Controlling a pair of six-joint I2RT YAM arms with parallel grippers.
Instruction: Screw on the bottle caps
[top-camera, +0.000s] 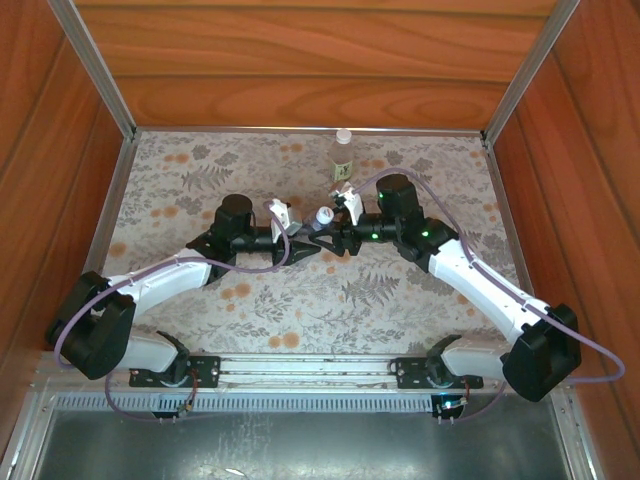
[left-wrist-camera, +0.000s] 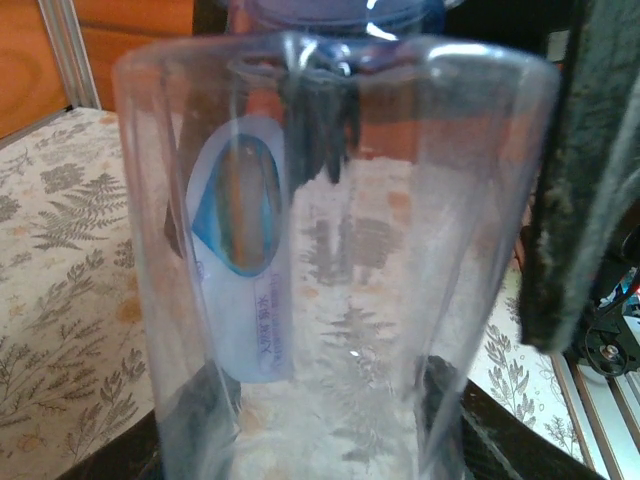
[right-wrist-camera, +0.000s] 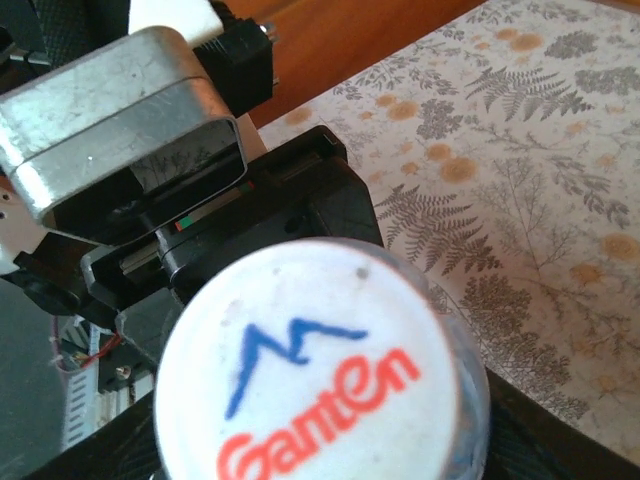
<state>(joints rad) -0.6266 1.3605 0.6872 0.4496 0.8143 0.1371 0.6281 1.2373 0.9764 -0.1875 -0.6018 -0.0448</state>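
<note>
Nearest, the clear bottle (left-wrist-camera: 330, 270), light, thin-walled and slippery, is clamped in my closed left claw (top-camera: 308, 246) over the middle of the table (top-camera: 200, 180), my right claw (top-camera: 336, 238) partly open around its small white cap (right-wrist-camera: 320, 370), best pinched at the rim; whether it grips I cannot tell.

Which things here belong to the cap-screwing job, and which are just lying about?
Job: held bottle; logo cap; back bottle; its white cap.
Lying about: just surroundings, floral cloth; wooden walls.
</note>
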